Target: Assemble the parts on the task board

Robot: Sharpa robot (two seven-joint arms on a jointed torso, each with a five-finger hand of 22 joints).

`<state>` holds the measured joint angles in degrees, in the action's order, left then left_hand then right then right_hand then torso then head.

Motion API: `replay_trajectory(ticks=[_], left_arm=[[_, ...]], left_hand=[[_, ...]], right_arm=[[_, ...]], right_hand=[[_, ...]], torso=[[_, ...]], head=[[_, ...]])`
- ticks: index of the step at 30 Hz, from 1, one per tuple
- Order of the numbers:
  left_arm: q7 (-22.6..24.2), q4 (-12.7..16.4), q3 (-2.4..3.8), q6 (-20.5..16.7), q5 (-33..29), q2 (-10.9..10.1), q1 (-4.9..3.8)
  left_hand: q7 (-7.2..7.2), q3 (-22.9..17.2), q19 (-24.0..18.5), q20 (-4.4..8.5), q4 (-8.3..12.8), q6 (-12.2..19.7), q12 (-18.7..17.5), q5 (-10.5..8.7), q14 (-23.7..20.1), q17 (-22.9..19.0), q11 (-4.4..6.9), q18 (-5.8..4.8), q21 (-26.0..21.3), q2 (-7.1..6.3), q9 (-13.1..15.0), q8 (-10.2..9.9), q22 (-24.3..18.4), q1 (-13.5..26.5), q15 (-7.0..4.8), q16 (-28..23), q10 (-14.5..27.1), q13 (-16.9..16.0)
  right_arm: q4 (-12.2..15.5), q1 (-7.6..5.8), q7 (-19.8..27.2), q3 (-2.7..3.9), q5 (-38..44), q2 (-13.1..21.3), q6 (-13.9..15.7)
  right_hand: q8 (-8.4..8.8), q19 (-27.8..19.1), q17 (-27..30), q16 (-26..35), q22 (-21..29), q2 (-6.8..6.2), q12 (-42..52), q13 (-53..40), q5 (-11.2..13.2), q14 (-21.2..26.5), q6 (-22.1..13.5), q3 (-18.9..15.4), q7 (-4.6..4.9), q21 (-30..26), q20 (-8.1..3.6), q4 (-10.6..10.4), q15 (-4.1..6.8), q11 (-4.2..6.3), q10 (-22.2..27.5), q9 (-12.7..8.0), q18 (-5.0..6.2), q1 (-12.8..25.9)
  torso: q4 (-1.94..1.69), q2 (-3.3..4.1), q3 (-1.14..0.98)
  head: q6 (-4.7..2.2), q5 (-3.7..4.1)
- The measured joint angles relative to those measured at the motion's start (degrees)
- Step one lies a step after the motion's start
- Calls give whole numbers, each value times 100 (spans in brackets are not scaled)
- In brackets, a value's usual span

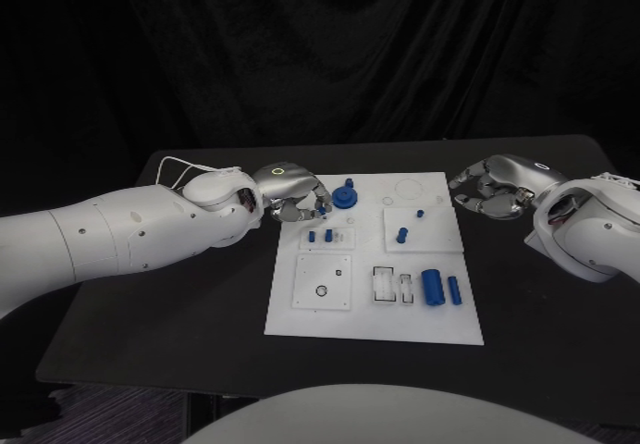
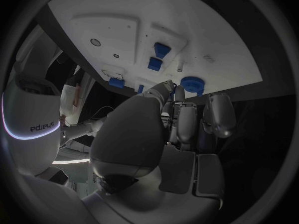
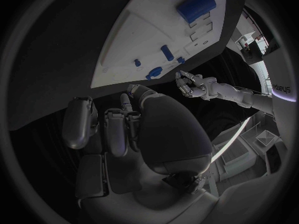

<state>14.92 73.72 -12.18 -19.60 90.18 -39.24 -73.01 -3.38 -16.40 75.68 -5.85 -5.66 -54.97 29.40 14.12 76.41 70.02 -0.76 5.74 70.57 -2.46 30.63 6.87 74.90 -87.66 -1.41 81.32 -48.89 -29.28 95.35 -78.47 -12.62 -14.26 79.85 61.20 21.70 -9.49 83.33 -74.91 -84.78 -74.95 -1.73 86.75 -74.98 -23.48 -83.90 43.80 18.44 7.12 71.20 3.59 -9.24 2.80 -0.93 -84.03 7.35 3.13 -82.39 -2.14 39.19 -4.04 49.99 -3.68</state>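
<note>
My left hand hovers at 10 o'clock corner of white rectangular task board, just beside upright blue round-based peg part. My right hand off board at 2 o'clock, over bare black table. Large blue cylinder and slim blue cylinder crowd 4 o'clock. Open tabletop at 8 o'clock.

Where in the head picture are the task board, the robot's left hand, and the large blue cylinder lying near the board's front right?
task board (image 1: 374, 324), head view, bare white area near its front edge.
left hand (image 1: 296, 197), head view, middle of the hand.
large blue cylinder (image 1: 434, 285), head view, middle of its side.
</note>
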Motion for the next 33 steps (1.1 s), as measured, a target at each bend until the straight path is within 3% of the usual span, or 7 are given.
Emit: replay_trajectory(ticks=[15, 19, 33], left_arm=[[-73, -330, -1, 212, 0, 118, 105], [-76, -368, -1, 222, 0, 155, 121], [-71, -415, 0, 183, 1, 212, 162]], left_hand=[[-1, 1, 0, 0, -1, 0, -46, -1, 18, -34, -23, 0, 0, 0, -23, -1, 0, 0, 18, 0, -23, 28], [-1, 1, 0, 0, -1, 0, -62, -1, 18, -33, -33, 0, -1, 0, -25, -24, 0, 0, 18, 0, -33, 35], [0, 1, -1, 0, -1, 1, -62, -1, 18, -72, -53, 0, -1, 0, -38, -56, 0, 0, 18, 0, -51, 48]], right_arm=[[-30, 0, 3, 0, -32, -8, -34], [-39, 0, 3, 0, -36, -21, -42], [-43, 0, 5, -1, -42, -34, -60]], right_hand=[[0, -20, 0, 0, 1, 0, -22, 0, 0, 0, 9, 0, -9, 0, -20, 0, 0, 0, 0, 1, 0, 0], [0, -20, 0, 0, 1, 0, -22, 0, 0, 0, 9, 0, -9, 0, -20, 0, 0, 0, 0, 1, 0, 0], [0, -20, 0, 0, 2, 0, -22, 0, 0, 0, 9, 0, -9, 0, -20, 0, 0, 0, 0, -3, 0, 0]], torso=[[8, 13, 23], [21, 18, 22], [21, 13, 7]], head=[[0, -6], [0, -31], [0, -7]])
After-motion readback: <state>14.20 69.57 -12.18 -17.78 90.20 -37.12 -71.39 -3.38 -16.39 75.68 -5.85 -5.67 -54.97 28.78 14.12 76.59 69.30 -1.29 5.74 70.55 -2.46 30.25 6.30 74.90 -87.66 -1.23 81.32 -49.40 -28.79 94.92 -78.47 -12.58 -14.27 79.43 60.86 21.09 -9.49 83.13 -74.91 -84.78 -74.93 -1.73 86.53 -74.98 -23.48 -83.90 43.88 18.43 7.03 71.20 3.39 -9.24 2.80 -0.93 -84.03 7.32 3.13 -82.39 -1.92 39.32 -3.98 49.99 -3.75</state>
